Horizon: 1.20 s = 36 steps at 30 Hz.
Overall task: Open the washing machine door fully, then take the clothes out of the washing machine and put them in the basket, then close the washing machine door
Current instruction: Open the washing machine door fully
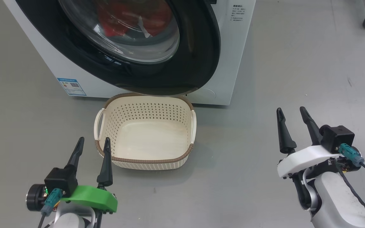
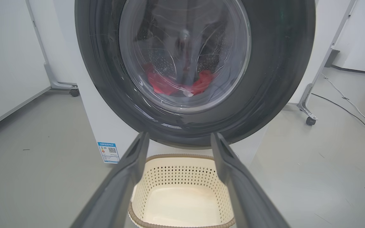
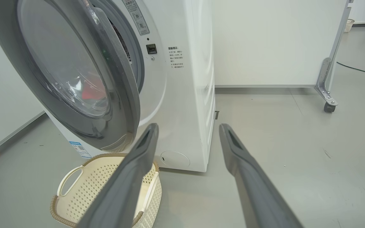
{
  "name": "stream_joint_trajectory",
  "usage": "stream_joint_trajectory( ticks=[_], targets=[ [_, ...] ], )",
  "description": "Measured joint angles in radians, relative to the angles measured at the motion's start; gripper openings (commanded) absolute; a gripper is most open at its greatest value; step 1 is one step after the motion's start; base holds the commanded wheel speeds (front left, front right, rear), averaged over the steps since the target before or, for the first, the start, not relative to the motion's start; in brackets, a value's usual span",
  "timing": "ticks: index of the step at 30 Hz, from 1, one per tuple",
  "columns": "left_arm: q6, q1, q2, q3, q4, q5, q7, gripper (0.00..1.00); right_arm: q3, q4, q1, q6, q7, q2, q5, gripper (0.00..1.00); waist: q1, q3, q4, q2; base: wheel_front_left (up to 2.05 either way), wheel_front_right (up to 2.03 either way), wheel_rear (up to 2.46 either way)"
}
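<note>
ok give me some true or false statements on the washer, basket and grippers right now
1. The basket is empty. True.
2. The washing machine door is latched shut. False: it stands ajar; the right wrist view shows a gap at its free edge.
3. The clothes lie inside the washing machine, behind the door glass. True.
4. The left gripper holds a red garment. False: it is open and holds nothing.
5. The right gripper touches the door. False: it is open, apart from the door, over the floor.
</note>
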Motion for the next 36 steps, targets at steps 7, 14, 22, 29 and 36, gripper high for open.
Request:
stream_joint_trajectory(
  ticks=[7, 14, 22, 29, 36],
  targets=[
    [-0.001, 0.000, 0.000, 0.000, -0.001, 0.003, 0.000, 1.00, -0.005, -0.011, 0.000, 0.000, -0.003, 0.006, 0.000, 1.00, 0.0000, 0.006, 0.002, 0.0000, 0.00, 0.00, 0.00],
    [-0.004, 0.000, 0.000, -0.001, -0.006, 0.003, 0.000, 1.00, -0.013, -0.028, 0.000, 0.000, -0.003, 0.006, -0.009, 1.00, 0.0000, 0.019, 0.005, 0.0000, 0.00, 0.00, 0.00],
    [-0.009, 0.000, 0.000, -0.005, -0.025, 0.003, 0.000, 1.00, -0.016, -0.055, -0.017, 0.002, -0.003, -0.014, -0.025, 1.00, 0.0000, 0.056, 0.014, 0.0000, 0.00, 0.00, 0.00],
    [-0.018, -0.003, 0.000, -0.026, -0.028, 0.003, 0.000, 1.00, -0.014, -0.082, -0.118, 0.021, 0.002, -0.050, -0.037, 1.00, 0.0000, 0.098, 0.023, 0.0000, 0.00, 0.00, 0.00],
    [-0.027, -0.035, 0.000, -0.056, -0.031, 0.003, 0.000, 1.00, -0.033, -0.078, -0.209, 0.063, 0.066, -0.065, -0.001, 0.00, 0.0000, 0.145, 0.039, 0.0000, 0.00, 0.00, 0.00]
  ],
)
